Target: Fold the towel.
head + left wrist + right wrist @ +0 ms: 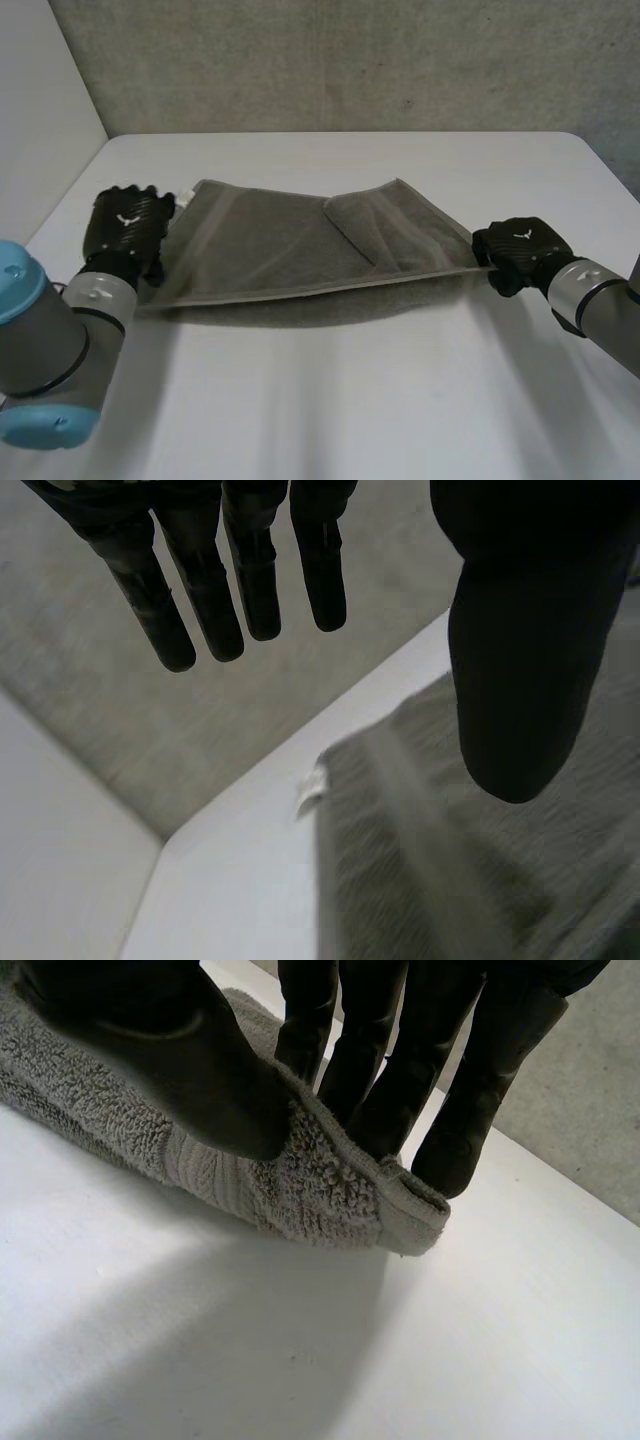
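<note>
At nine o'clock we see the left robot hand (pixel 128 225), fingers straight (gripping nothing), at the end of the grey towel (pixel 280 250), which spans the tabletop (pixel 330 400); at three o'clock the right robot hand (pixel 520 250) pinches its corner.

A smooth white bench (pixel 330 400) with rounded far corners carries a grey terry towel (pixel 270 250). The towel is spread crosswise over the bench's middle, reaching near the left edge and toward the right edge, its near right corner raised off the surface.
</note>
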Available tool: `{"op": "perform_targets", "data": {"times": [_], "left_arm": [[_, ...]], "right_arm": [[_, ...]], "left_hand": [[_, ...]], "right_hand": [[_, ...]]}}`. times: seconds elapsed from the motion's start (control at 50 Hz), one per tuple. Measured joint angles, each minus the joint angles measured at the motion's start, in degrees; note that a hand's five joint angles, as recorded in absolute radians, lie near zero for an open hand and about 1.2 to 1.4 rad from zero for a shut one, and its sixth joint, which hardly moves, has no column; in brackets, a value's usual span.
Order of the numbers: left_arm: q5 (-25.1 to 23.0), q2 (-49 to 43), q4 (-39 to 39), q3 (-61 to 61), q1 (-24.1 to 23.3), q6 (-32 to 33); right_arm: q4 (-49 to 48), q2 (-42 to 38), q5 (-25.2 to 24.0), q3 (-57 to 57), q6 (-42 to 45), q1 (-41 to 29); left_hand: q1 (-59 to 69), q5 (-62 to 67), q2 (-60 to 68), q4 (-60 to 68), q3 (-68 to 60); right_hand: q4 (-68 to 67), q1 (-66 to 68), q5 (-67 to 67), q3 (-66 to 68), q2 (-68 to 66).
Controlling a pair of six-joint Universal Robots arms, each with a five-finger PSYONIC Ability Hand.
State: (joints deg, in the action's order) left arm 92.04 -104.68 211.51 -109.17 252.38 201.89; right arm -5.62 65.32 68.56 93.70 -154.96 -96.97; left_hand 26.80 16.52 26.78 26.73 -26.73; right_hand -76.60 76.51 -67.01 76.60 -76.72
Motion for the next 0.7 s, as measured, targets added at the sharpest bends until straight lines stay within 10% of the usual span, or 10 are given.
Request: {"op": "perform_targets", "data": {"times": [0.24,0.7], "left_arm": [[-10.07,1.85,-3.35,-3.49,1.78,1.29],[-10.67,-11.9,-5.62,3.34,5.28,10.65]], "right_arm": [[-0.05,0.23,0.09,0.09,-0.76,0.2],[0.08,0.25,0.04,0.09,-0.87,0.2]], "left_hand": [[0.3,0.62,0.32,0.41,-0.38],[2.01,2.26,2.0,2.05,-2.06]], "right_hand": [[0.0,0.0,0.0,0.0,0.0],[0.0,0.0,0.0,0.0,0.0]]}}
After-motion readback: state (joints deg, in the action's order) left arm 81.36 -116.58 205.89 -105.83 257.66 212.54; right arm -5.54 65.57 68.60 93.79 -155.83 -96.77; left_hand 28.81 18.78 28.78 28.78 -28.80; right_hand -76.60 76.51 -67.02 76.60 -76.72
